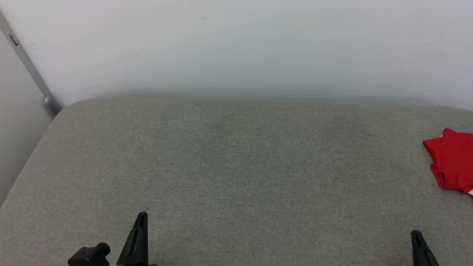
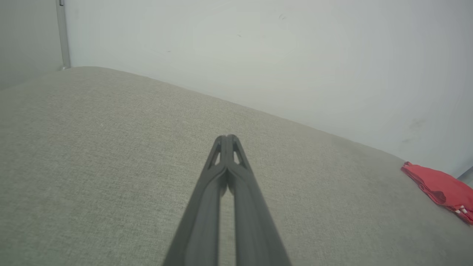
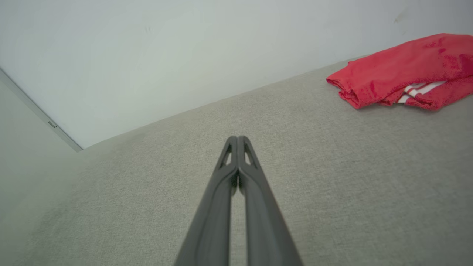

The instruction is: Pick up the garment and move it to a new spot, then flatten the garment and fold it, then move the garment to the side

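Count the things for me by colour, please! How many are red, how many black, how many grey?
Red: 1, the shirt
Black: 2, the left pincer and the right pincer, both shut
Grey: 1, the cushion
Total: 4

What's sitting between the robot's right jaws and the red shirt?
Nothing. In the right wrist view, bare grey cushion runs from the shut right jaws all the way to the red shirt.

Left claw [image 2: 226, 138], right claw [image 3: 237, 138], long matte black tapering fingers [image 2: 251, 207], slotted tips
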You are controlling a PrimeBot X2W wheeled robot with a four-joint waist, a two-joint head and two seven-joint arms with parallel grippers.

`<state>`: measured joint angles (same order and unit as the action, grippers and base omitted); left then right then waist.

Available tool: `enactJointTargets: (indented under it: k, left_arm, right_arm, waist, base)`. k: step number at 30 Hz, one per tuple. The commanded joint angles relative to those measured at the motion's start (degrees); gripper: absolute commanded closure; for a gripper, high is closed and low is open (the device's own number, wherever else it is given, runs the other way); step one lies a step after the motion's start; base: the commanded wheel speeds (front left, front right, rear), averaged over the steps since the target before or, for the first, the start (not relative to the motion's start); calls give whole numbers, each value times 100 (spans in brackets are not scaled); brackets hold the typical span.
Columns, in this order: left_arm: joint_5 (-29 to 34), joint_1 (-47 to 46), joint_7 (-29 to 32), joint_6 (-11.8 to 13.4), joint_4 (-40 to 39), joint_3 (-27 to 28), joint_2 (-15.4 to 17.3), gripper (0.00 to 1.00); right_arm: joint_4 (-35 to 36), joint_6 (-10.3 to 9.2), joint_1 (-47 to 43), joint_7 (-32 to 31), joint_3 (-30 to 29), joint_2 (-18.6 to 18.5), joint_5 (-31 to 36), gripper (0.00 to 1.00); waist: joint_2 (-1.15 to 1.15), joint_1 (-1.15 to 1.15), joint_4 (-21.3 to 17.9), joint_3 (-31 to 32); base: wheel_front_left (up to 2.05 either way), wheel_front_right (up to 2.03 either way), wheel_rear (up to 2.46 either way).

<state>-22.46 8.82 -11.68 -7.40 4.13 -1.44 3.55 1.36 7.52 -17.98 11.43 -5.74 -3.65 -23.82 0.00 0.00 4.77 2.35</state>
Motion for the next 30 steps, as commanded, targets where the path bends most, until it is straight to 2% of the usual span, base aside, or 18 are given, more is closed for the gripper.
enactJointTargets:
  k: [1,16,30]
  left_arm:
    - [-275,-181,41,4,-34,13,51,100]
    - [-1774,-475,322,-4,191,65,110,100]
    - [-2872,-682,550,-6,332,127,139,100]
  right_arm:
    - [16,-1,179,-44,14,-68,-279,100]
    - [-299,-1,653,-341,81,-107,-1726,100]
    - [-540,-2,1007,-578,115,-121,-2790,100]
  waist:
    - [0,0,-6,-3]
    - [0,0,-71,-38]
    - [0,0,-128,-68]
  base:
    - [0,0,0]
    - [0,0,0]
    - [0,0,0]
